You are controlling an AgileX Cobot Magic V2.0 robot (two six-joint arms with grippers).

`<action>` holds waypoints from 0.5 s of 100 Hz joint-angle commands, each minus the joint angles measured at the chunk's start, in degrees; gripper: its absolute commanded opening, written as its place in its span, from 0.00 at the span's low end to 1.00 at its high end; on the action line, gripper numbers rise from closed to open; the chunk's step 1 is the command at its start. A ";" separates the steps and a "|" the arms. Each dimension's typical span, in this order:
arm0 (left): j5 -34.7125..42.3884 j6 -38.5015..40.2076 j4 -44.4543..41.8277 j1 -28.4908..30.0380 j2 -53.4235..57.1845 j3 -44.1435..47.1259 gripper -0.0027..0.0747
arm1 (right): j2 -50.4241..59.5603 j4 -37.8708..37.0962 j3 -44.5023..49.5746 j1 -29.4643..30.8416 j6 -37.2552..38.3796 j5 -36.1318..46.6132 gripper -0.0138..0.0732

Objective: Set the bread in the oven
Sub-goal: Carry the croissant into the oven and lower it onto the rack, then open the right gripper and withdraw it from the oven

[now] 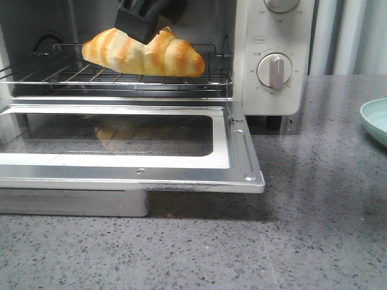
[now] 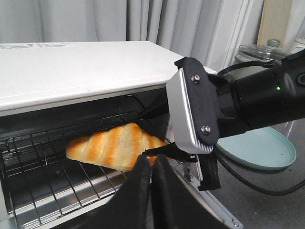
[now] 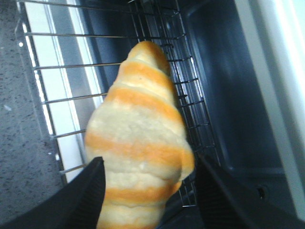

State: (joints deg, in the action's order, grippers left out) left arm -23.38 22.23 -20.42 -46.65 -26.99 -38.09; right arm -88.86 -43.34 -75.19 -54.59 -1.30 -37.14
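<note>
With its drop-down glass door lowered flat, the cream-white toaster oven [image 1: 275, 36] stands on the dark speckled stone worktop [image 1: 320, 211]. Its metal wire rack [image 1: 121, 77] sits inside the cavity, and two round dials occupy the panel on the robot's right side of the cavity.

The glossy croissant-shaped bread [image 1: 143, 53], golden-orange with paler cream stripes, lies lengthwise across the rack, inside the oven. Whether its underside bears fully on the wires cannot be told (the front view suggests contact at both tapered ends).

The right gripper [image 3: 145, 191] reaches into the cavity from above. Its black jaws stand apart on either side of the bread's thicker end; the right wrist view shows one finger near each flank, and whether they press on the bread or merely stand beside it cannot be told.

The left gripper [image 2: 151, 183] hangs outside the oven, in front of the opening. Its jaws are pressed together with nothing between them.

A pale green round plate [image 1: 376, 121] rests on the worktop, well apart from the oven on the robot's right.
</note>
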 commanded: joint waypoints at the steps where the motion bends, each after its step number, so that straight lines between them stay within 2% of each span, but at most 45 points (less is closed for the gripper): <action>1: 3.61 0.00 0.31 0.16 -0.22 -1.67 0.01 | 2.68 -2.27 -2.06 -1.93 0.27 0.60 0.60; 26: 3.75 0.00 0.07 0.16 -0.13 -1.07 0.01 | 5.59 -2.17 -2.06 -9.19 1.84 -6.73 0.60; 36: 6.56 0.00 0.07 0.16 -0.13 0.42 0.01 | 7.17 -2.17 -2.06 -10.80 3.35 -9.81 0.59; 46: 10.68 0.10 0.07 0.16 -0.13 2.38 0.01 | 9.05 -1.38 -2.06 -11.83 3.35 -14.25 0.46; 50: 11.96 0.48 0.07 0.16 -0.13 3.01 0.01 | 9.80 -0.78 -2.06 -11.92 3.35 -16.64 0.33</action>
State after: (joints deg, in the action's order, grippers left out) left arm -19.19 22.23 -20.17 -46.65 -26.99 -34.86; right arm -82.84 -42.83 -75.19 -66.13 1.43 -50.73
